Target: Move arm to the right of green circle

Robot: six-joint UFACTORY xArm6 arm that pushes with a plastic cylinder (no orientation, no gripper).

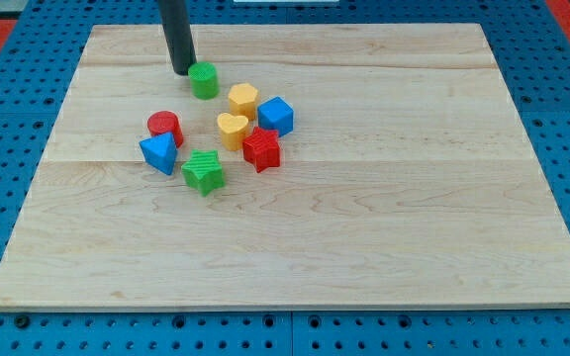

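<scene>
- Currently the green circle [204, 80] is found near the top of the wooden worktop [414, 198], left of centre, with my tip [183, 71] set just beside it on the view's left, seemingly touching or nearly so
- Since the task calls for a place on the circle's right, the tip is judged to be on the wrong side; a path round the block, not through it, would be needed
- No pincer is carried by this arm, so nothing is gripped and no open or closed state can be told
- A loose cluster is seen below the circle: a yellow hexagon [242, 99], a blue cube [276, 116], a yellow heart [232, 129], a red star [261, 149], a red cylinder [164, 127], a blue triangle [158, 152] and a green star [203, 171]
- The space right of the circle is narrowed by the yellow hexagon, so it could be nudged
- The rod's upper part is cut off by the view's top, and actual contact between tip and circle cannot be made out
</scene>
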